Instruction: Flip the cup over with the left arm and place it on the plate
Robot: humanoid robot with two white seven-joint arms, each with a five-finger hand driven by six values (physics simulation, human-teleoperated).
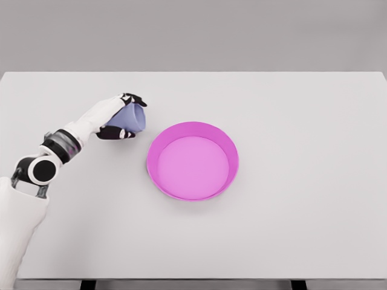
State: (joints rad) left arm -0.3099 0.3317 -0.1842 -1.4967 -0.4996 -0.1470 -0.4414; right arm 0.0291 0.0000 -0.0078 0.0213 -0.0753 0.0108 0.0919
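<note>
Clearly, the left hand [121, 118] is wrapped around the cup [130, 118], with dark fingertips [134, 98] curling over its upper side and the thumb reaching beneath it, so the pale blue-lilac body sits clamped between them. The cup lies tilted on its side within that grasp, its wider end pointing away from the palm toward the right; whether it touches the table [290, 109] or is held just above it cannot be told from this view. Behind the hand, the white forearm runs down and to the left through a dark banded wrist to a round joint, then to the upper arm at the lower left edge. To the right of the hand and a little nearer the robot lies the plate [225, 140], a round magenta dish with a raised rim and a lighter pink floor. It sits apart from the cup, with a strip of bare white tabletop between the two. Beyond the table's far edge is a plain grey background.
</note>
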